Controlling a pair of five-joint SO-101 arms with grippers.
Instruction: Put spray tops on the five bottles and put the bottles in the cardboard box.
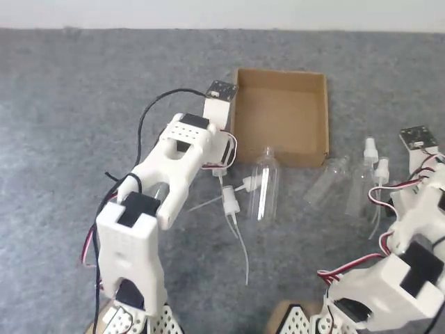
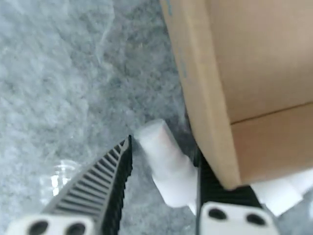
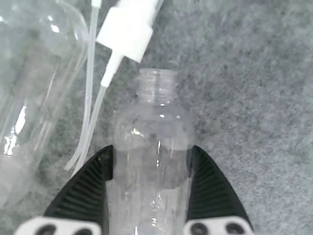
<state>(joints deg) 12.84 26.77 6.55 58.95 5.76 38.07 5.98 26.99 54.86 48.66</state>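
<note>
My left gripper (image 2: 164, 149) sits low at the near left corner of the cardboard box (image 2: 254, 73), half open around a white spray top (image 2: 166, 169) that lies slanted between its fingers. My right gripper (image 3: 150, 151) is shut on a clear capless bottle (image 3: 150, 147), both pads against its sides. Just past that bottle's neck lies a loose spray top (image 3: 128, 30), with another bottle (image 3: 34, 88) alongside. From above, the open box (image 1: 327, 111) has nothing in it. In front of it lie a large clear bottle (image 1: 264, 184) and two spray tops (image 1: 231, 202).
Two more clear bottles (image 1: 330, 177) and two spray tops (image 1: 370, 147) lie on the grey carpet between the box and my right arm (image 1: 417, 216). A bit of clear plastic (image 2: 61, 178) shows beside my left gripper. Long dip tubes (image 1: 242, 243) trail toward the near edge.
</note>
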